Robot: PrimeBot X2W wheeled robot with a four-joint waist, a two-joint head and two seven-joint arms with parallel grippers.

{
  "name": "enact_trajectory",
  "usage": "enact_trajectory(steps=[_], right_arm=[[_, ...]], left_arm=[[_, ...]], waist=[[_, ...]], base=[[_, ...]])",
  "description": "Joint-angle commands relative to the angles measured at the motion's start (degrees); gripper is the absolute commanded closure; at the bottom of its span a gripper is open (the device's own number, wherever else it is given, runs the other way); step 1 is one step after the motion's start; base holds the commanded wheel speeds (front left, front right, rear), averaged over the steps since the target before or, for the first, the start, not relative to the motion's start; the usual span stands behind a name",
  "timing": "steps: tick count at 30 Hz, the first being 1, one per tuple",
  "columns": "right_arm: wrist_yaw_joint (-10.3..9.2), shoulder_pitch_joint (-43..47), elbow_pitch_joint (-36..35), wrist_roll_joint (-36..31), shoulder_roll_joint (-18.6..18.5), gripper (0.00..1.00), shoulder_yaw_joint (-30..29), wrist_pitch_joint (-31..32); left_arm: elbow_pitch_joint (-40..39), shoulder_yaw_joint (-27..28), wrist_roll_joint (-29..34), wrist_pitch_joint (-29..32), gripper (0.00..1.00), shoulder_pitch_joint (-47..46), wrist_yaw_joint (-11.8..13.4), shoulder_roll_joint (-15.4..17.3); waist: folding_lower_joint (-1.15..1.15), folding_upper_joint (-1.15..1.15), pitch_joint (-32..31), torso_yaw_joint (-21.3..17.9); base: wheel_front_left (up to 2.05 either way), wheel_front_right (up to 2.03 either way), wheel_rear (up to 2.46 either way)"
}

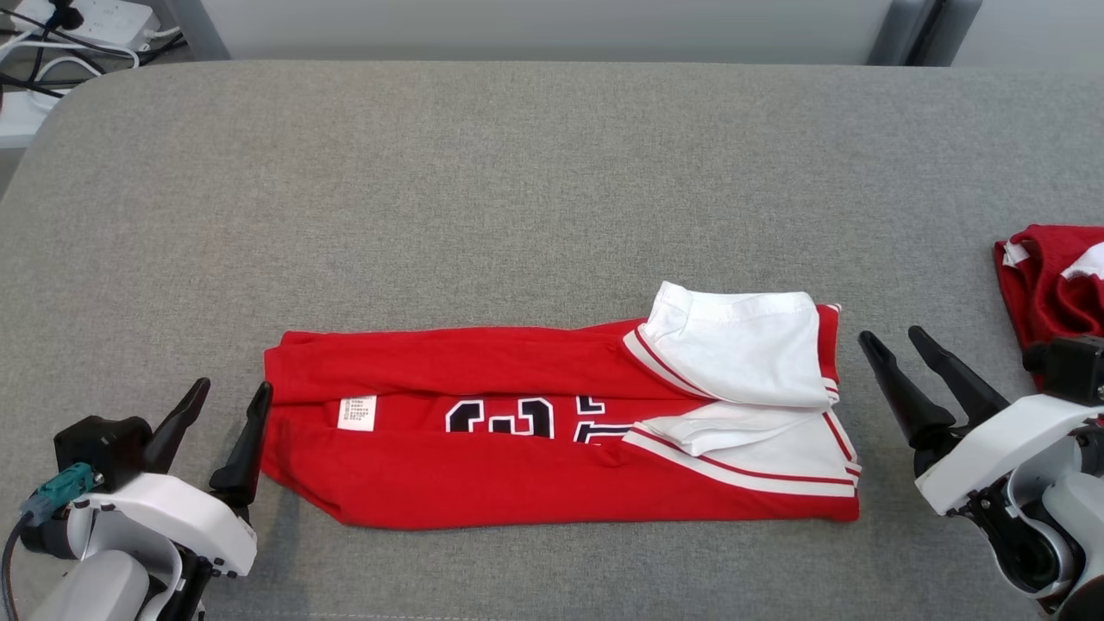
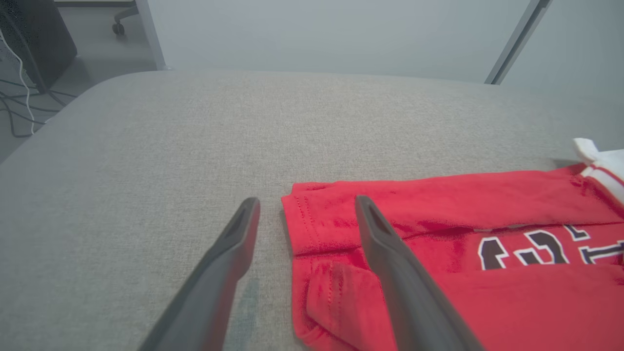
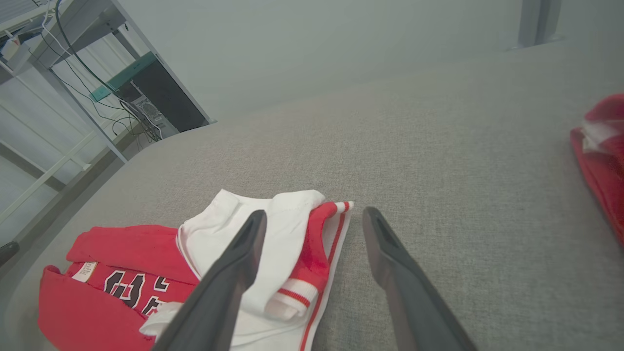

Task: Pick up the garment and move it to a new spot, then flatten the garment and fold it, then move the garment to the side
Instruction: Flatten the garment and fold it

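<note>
While the folded red-and-white cotton jersey (image 1: 517, 466) lies on the grey fabric worktop (image 1: 517, 172), we flank it.
Open and empty, left tool (image 1: 233, 386) and right tool (image 1: 890, 335) sit at its ends, likely for another fold.

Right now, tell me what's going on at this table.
A two-armed robot is folding a red jersey on a grey fabric-covered table. The jersey lies folded lengthwise into a long strip, with its white sleeves on top at the robot's right end. The left tool is open at the strip's left end and the right tool is open just off its right end. Neither holds anything. A second red garment lies at the table's right edge.
</note>
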Motion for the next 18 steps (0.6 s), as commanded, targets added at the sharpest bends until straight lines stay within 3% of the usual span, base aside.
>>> enact_trajectory(steps=[1, 8, 18], right_arm=[[0.08, 1.9, -0.45, -1.56, -0.51, 0.0, -0.51, -1.13], [0.08, 3.96, 0.84, -5.76, 1.86, 0.0, -3.47, -1.2], [0.08, 7.03, 4.38, -5.72, 6.33, 0.0, -5.53, -1.21]], left_arm=[[-2.74, 4.56, 2.17, -0.35, 0.0, 0.61, 1.03, 1.55], [-10.16, 14.41, 7.99, -0.35, 0.0, 7.92, 3.91, -3.37], [-13.87, 19.55, 15.18, -0.35, 0.0, 13.74, 2.11, -8.95]], waist=[[0.0, 0.0, -0.58, -0.07], [0.0, 0.0, -2.41, -0.03], [0.0, 0.0, -3.72, 1.17]], base=[[0.0, 0.0, 0.0], [0.0, 0.0, 0.0], [0.0, 0.0, 0.0]])
